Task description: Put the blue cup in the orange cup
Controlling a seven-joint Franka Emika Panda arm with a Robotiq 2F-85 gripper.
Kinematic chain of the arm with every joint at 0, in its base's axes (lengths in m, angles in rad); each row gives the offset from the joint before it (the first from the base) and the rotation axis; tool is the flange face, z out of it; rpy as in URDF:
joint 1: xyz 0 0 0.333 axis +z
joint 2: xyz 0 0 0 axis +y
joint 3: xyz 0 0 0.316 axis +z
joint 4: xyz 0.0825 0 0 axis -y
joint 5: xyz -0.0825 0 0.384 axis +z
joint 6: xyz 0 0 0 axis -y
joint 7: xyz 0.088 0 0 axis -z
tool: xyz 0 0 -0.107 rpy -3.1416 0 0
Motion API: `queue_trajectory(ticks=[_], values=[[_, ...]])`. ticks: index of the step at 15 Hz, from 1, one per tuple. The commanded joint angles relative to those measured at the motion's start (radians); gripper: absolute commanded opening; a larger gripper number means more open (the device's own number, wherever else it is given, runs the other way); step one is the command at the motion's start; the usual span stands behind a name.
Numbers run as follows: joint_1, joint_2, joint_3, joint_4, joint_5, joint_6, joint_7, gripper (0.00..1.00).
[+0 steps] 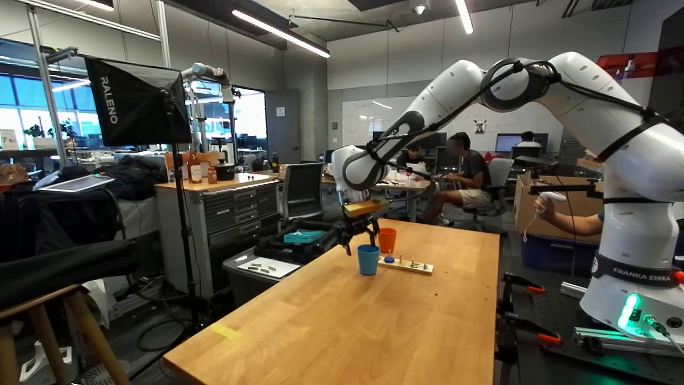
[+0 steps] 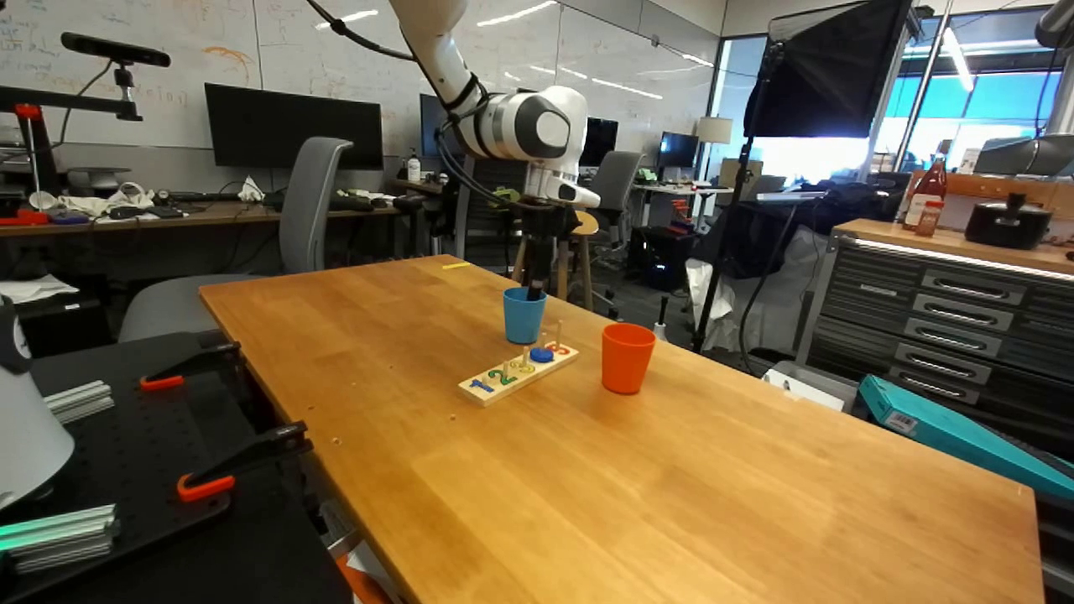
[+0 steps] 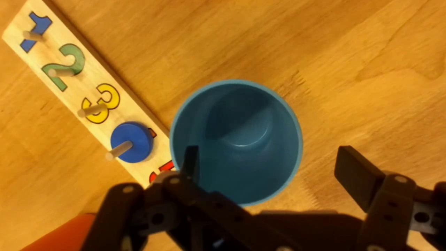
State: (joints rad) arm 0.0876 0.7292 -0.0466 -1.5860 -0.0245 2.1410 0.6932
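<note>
The blue cup point(image 1: 368, 262) stands upright on the wooden table in both exterior views point(image 2: 523, 317). In the wrist view I look down into the empty blue cup point(image 3: 240, 139). My gripper point(image 1: 361, 248) is open and points down at the cup's rim; it also shows in an exterior view point(image 2: 535, 290). In the wrist view the gripper point(image 3: 268, 150) has one finger over the cup's opening near the left rim, the other outside beyond the right rim. The orange cup point(image 2: 628, 359) stands upright, apart from the blue cup point(image 1: 388, 240); its edge shows at the wrist view's lower left point(image 3: 62, 235).
A wooden number peg board point(image 2: 512, 377) lies right beside the blue cup, between it and the orange cup. A blue disc point(image 3: 132, 141) sits on one of its pegs. The table point(image 1: 406, 331) has yellow tape point(image 1: 226, 331). Clamps point(image 2: 210, 486) are at the robot's side.
</note>
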Motion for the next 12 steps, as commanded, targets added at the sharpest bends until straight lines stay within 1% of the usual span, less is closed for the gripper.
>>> queue_trajectory(ticks=[1, 4, 5, 6, 12], values=[[0.004, -0.001, -0.007, -0.044, 0.038, 0.087, -0.020, 1.00], [0.006, 0.003, -0.010, -0.067, 0.041, 0.121, -0.022, 1.00], [0.003, 0.003, -0.009, -0.074, 0.044, 0.132, -0.027, 0.75], [0.003, 0.005, -0.010, -0.077, 0.046, 0.134, -0.026, 0.74], [0.001, 0.001, -0.013, -0.086, 0.058, 0.144, -0.025, 0.27]])
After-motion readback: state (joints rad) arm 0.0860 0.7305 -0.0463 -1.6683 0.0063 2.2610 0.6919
